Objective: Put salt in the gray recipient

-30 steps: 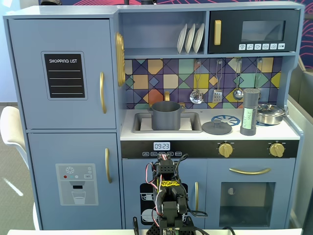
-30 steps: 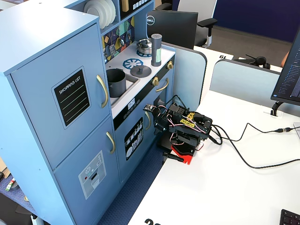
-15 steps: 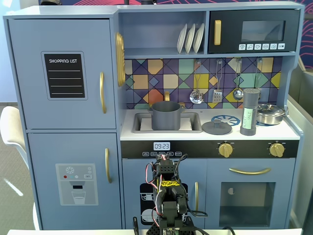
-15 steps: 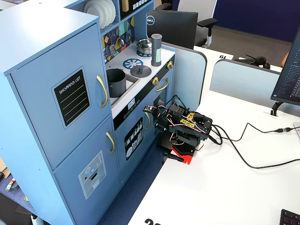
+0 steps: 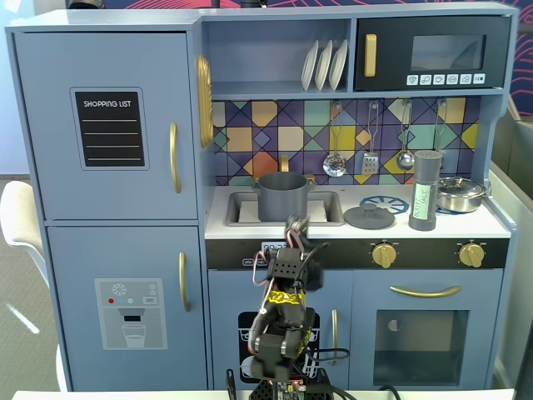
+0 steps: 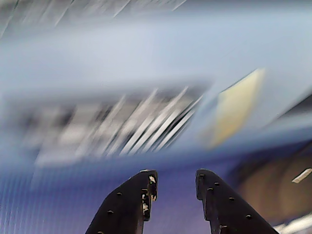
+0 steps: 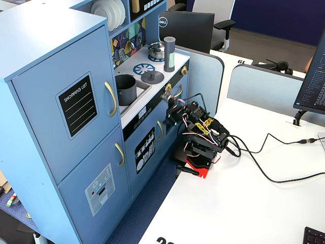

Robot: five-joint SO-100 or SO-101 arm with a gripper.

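The two black fingers (image 6: 148,187) stand apart with an empty gap between them, nothing held; the wrist view behind them is smeared by blur, showing only pale blue panels, streaks of white print and a yellow handle. In a fixed view the gripper (image 5: 297,227) points down in front of the toy kitchen, just below the front edge of the white counter surface (image 5: 250,225). The black arm (image 7: 200,134), marked with yellow tape and trailing cables, sits on a white desk (image 7: 244,203) close against the blue kitchen.

Just above and left of the gripper in that fixed view, the matte gray cylindrical pot with two small side handles (image 5: 281,196) stands upright in the sink recess (image 5: 241,210). To its right a flat round gray lid with a knob (image 5: 369,217) lies on the surface. Right of the lid, the tall slim dark-gray shaker with a pale green "SALT" label (image 5: 425,190) stands upright on the stove top, well apart from the pot and the fingers. A shiny silver steel pan (image 5: 460,193) sits just beside the shaker on its right.
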